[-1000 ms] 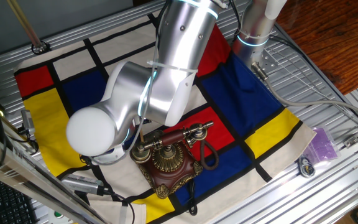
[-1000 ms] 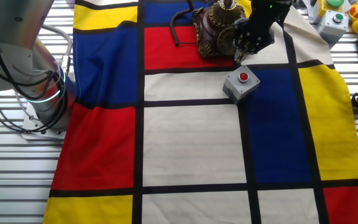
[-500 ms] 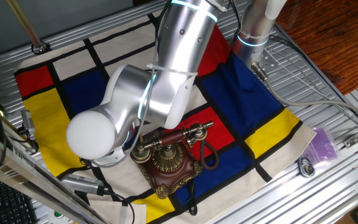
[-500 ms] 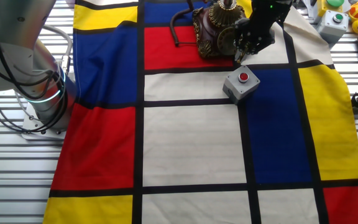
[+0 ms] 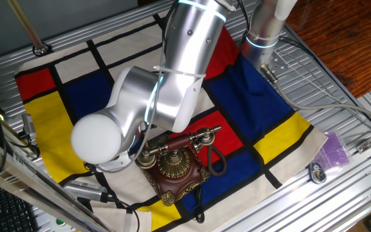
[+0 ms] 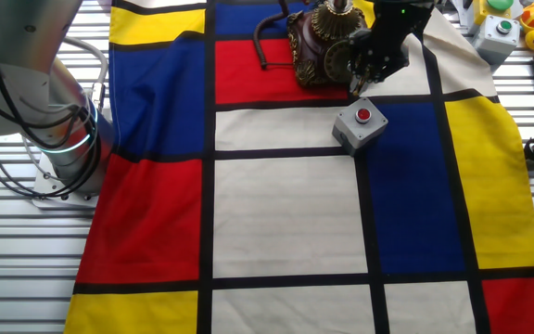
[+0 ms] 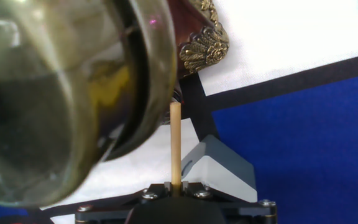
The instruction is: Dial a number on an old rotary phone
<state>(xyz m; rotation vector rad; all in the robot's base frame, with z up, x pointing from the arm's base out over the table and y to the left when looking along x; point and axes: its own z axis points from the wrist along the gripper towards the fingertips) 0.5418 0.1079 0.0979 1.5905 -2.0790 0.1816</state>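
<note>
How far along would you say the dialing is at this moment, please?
Done: the gripper has reached the old rotary phone. In hand: the hand view shows a thin wooden stick clamped in the gripper, its tip by the blurred brass end of the handset. Left: nothing shows any digit dialed, and the handset rests on its cradle.

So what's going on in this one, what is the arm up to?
The arm has its gripper down at the front of the old rotary phone, on the checked cloth. In the hand view a thin wooden stick rises from the gripper, its tip by the brass end of the handset. A small grey box with a red button sits just beside it, untouched.
</note>
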